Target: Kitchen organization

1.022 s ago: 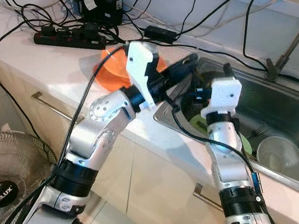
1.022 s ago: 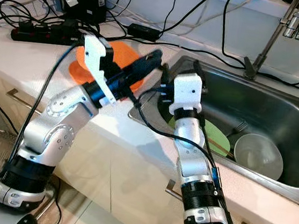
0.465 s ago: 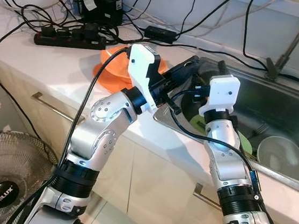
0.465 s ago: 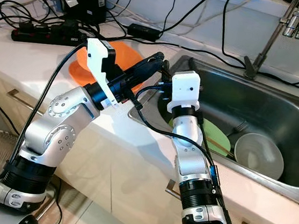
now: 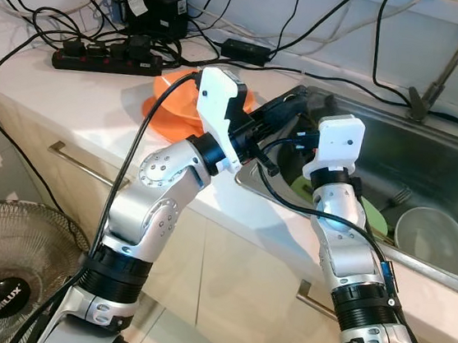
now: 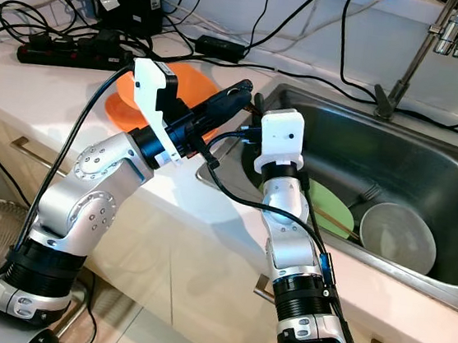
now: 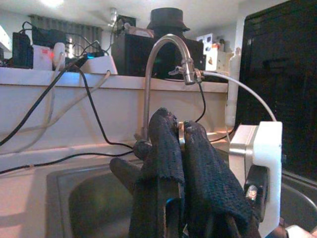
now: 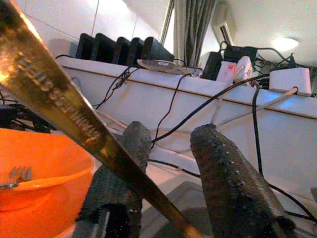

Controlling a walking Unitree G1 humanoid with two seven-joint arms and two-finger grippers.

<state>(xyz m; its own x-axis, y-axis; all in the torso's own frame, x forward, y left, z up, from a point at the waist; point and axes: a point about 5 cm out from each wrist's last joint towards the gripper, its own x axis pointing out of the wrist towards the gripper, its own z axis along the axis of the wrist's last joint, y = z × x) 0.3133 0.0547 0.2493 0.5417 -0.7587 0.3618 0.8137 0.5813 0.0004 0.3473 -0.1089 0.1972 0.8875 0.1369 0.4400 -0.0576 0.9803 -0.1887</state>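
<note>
Brass-coloured metal, a long utensil handle (image 8: pixel 74 129), crosses your right gripper (image 8: pixel 173 183), whose fingers stand spread and not yet clamped on it. Your left gripper (image 7: pixel 181 148) is clenched on a thin metal piece at the sink's (image 5: pixel 454 156) far-left corner. Centre the handle before closing. Beyond sits the orange bowl (image 6: pixel 131 86) holding a fork (image 8: pixel 15 176).

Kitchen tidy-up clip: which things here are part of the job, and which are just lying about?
Job: utensil, in the left gripper's shut jaws; right gripper, jaws open beside it; orange bowl holding a fork; sink with green plate, white bowl.
Lying about: power strip, fan, faucet.
</note>
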